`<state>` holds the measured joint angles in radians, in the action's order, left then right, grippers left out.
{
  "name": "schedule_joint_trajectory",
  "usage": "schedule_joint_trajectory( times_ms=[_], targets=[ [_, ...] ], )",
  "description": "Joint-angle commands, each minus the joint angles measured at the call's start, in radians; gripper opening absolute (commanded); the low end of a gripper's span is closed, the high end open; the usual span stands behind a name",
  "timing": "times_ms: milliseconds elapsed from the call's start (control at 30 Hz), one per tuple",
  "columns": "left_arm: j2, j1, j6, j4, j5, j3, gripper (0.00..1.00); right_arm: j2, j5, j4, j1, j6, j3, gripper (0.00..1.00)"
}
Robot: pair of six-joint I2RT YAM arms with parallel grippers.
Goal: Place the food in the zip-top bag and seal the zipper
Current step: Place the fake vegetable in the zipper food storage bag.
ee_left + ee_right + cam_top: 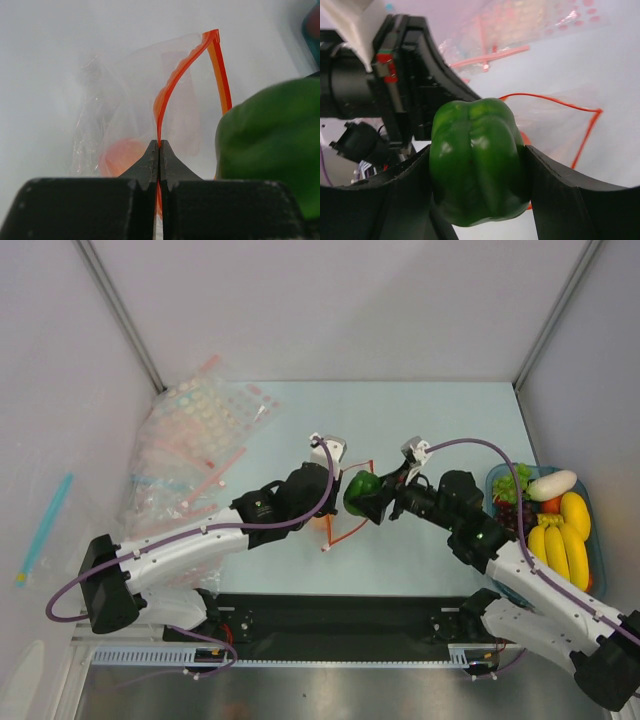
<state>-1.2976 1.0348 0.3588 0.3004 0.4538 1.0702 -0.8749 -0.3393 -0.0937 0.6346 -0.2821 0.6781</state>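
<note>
Both pairs are gripping: left fingers (145, 167) are pinching the zipper (172, 85), propping the bag (125, 95) open mid-bench (430, 430); right fingers (560, 195) are clamping a pepper (475, 160) at its mouth (narrow, so snagging looks likely).

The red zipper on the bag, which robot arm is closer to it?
Left. The left arm has its jaws shut right on the zipper. The right arm holds a green pepper just beside it, at the open mouth of the bag.

One green pepper (477, 170), one zip-top bag (131, 95)
</note>
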Motion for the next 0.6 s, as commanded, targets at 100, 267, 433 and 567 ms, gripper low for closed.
schedule_joint_trajectory(
  times_ms=[100, 267, 433, 567],
  targets=[
    [0.066, -0.001, 0.026, -0.058, -0.081, 0.008, 0.0, -0.038, -0.006, -0.195, 0.04, 0.049, -0.032, 0.38],
    [0.121, -0.001, 0.043, -0.083, -0.135, -0.021, 0.0, -0.093, 0.014, -0.218, 0.042, 0.034, -0.032, 0.37],
    [0.191, -0.001, 0.048, -0.139, -0.145, -0.074, 0.0, -0.114, 0.092, -0.222, 0.048, 0.029, -0.038, 0.38],
    [0.233, -0.001, 0.051, -0.162, -0.164, -0.096, 0.0, -0.124, 0.123, -0.232, 0.05, 0.009, -0.038, 0.42]
  ],
)
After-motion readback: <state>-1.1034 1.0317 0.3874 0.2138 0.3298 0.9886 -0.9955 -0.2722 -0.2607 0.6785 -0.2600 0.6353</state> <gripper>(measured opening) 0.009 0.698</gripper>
